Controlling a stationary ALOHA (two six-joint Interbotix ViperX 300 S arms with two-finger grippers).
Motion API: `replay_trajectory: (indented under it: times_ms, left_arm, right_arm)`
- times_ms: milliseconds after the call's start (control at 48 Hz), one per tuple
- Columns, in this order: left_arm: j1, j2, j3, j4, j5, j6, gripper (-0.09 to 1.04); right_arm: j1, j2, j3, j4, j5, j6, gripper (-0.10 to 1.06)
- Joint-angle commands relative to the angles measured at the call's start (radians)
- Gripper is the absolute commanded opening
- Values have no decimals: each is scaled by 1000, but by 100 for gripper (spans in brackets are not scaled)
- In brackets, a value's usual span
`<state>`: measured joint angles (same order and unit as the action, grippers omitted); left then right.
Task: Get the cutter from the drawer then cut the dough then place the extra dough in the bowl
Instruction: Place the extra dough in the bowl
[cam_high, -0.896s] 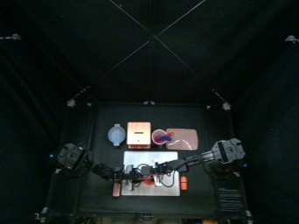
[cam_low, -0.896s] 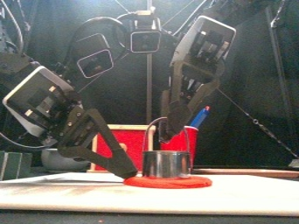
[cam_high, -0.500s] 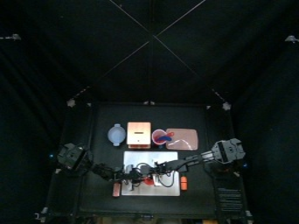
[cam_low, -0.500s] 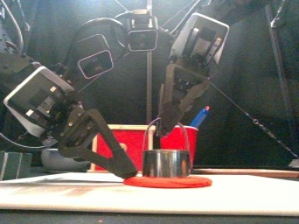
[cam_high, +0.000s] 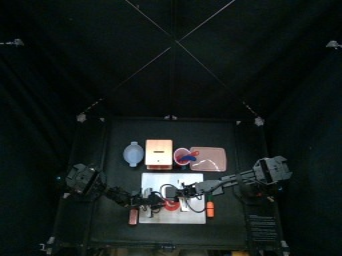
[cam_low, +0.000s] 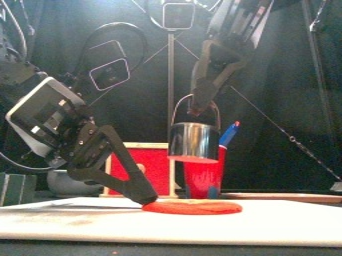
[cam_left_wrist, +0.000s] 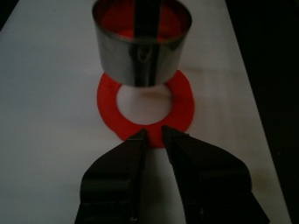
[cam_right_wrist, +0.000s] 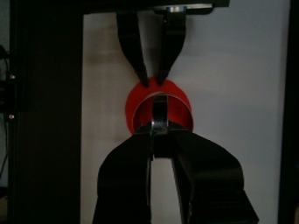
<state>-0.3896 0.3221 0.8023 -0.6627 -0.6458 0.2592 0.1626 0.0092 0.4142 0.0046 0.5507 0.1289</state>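
Here, one shiny round metal cutter (cam_low: 195, 138) is held upright above the white cutting board (cam_low: 274, 226), open end down, its wire handle clamped from above by the right pincer (cam_low: 201, 100). One flat red dough ring (cam_low: 195, 208) is seen on the board directly below it. The ring's edge is touched by the left pincer (cam_left_wrist: 155, 135), whose jaws are almost together.

The black table (cam_high: 214, 135) carries a white cutting board (cam_high: 174, 216) at lower centre. Above it stand, from left, a blue-grey bowl (cam_high: 134, 154), a wooden box (cam_high: 160, 152) and a pink tray (cam_high: 214, 158).
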Motion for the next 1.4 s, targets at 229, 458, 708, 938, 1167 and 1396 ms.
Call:
replay_trajectory:
  times_ms: [229,458,708,938,1167,1396]
  left_arm:
    - [38,-35,9,-5,-2,6,66]
    - [86,-103,32,12,2,44,67]
    - [109,-178,43,11,28,132,68]
    - [124,-181,44,8,34,163,69]
    - [183,-143,-3,67,83,190,73]
    - [242,-94,-83,110,229,189,82]
  right_arm:
    - [-18,-195,186,-3,34,9,47]
    - [-75,-210,281,-64,40,71,47]
    - [-81,-199,298,-117,35,78,51]
    - [-83,-201,302,-87,31,80,72]
    - [-84,-204,282,-91,31,80,78]
    - [-84,-204,275,-86,31,80,79]
